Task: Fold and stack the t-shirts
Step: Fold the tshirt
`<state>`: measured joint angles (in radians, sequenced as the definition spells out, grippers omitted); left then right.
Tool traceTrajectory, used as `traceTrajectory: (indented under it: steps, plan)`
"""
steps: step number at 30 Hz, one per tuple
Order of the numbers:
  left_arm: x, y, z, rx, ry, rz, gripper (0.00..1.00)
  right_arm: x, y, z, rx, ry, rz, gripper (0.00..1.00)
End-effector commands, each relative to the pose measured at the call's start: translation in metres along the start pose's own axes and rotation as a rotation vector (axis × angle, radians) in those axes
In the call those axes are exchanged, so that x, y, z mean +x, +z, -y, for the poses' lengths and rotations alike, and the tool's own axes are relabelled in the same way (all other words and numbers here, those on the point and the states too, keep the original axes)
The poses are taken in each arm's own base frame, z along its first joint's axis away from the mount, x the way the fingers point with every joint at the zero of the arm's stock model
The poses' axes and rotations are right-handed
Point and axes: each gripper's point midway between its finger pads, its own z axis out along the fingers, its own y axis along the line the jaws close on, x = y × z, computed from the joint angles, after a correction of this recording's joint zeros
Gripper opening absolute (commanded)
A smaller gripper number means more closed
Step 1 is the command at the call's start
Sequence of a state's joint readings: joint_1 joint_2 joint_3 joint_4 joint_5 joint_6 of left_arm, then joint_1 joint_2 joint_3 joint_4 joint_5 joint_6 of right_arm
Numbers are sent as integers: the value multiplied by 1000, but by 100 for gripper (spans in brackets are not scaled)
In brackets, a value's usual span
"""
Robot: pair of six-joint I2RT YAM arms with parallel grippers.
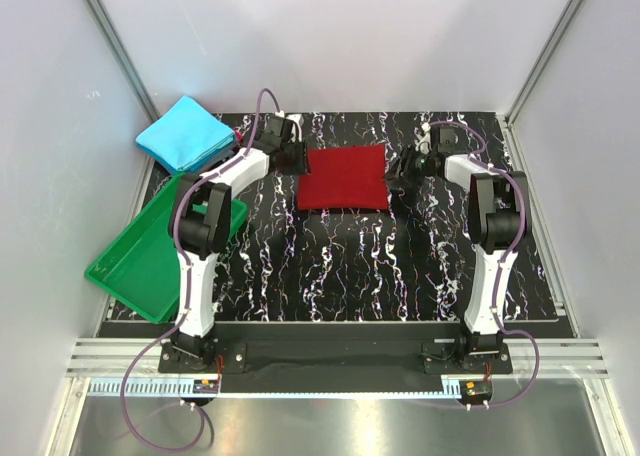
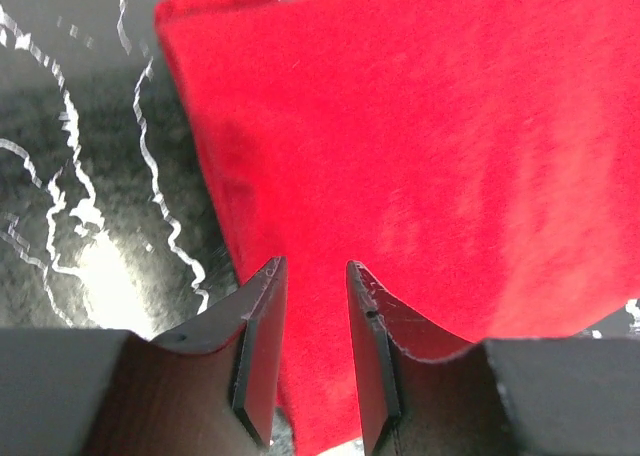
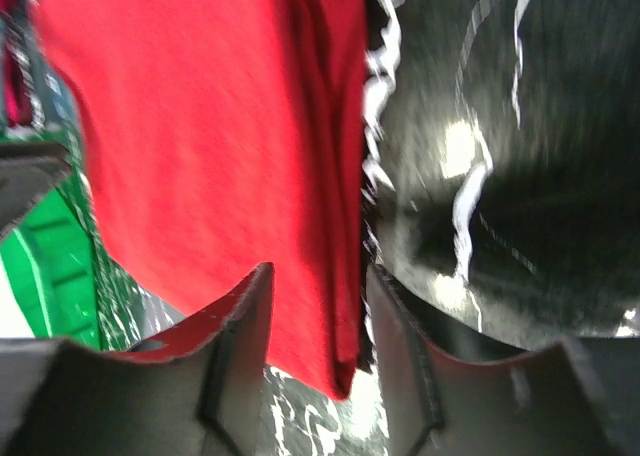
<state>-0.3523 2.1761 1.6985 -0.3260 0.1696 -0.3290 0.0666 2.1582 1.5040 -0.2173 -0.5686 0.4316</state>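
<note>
The dark red t-shirt point(image 1: 345, 178) lies folded into a flat square on the black marbled table top, at the back middle. The cyan-blue t-shirt point(image 1: 185, 134) lies folded at the back left corner. My left gripper point(image 1: 293, 159) hovers at the red shirt's left edge. In the left wrist view this gripper point(image 2: 313, 264) is open, and the red cloth point(image 2: 420, 156) lies flat below the gap. My right gripper point(image 1: 400, 168) is at the shirt's right edge. Its wrist view shows it point(image 3: 318, 268) open, straddling the folded edge of the red shirt point(image 3: 210, 126) without pinching it.
A green plastic tray point(image 1: 150, 256) sits tilted at the table's left side, partly over the edge, and also shows in the right wrist view point(image 3: 50, 266). White walls with metal rails enclose the table on three sides. The arm bases stand at the near edge.
</note>
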Motion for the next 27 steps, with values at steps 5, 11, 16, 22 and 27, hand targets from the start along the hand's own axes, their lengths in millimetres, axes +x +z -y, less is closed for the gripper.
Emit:
traceTrajectory:
  steps: [5,11,16,22,27]
  plan:
    - [12,-2,-32,-101,-41,-38,36,18,5,9,28,-40,-47,44]
    - [-1,-9,-30,-42,-42,-37,43,17,8,16,55,-36,-40,28]
    - [-7,1,-22,55,-31,-55,46,11,7,10,40,-47,-29,33]
    - [-9,11,-20,97,-45,-64,47,-11,7,-5,0,-75,11,50]
    - [-9,21,-22,93,-55,-67,48,-22,22,-10,-45,-64,5,51]
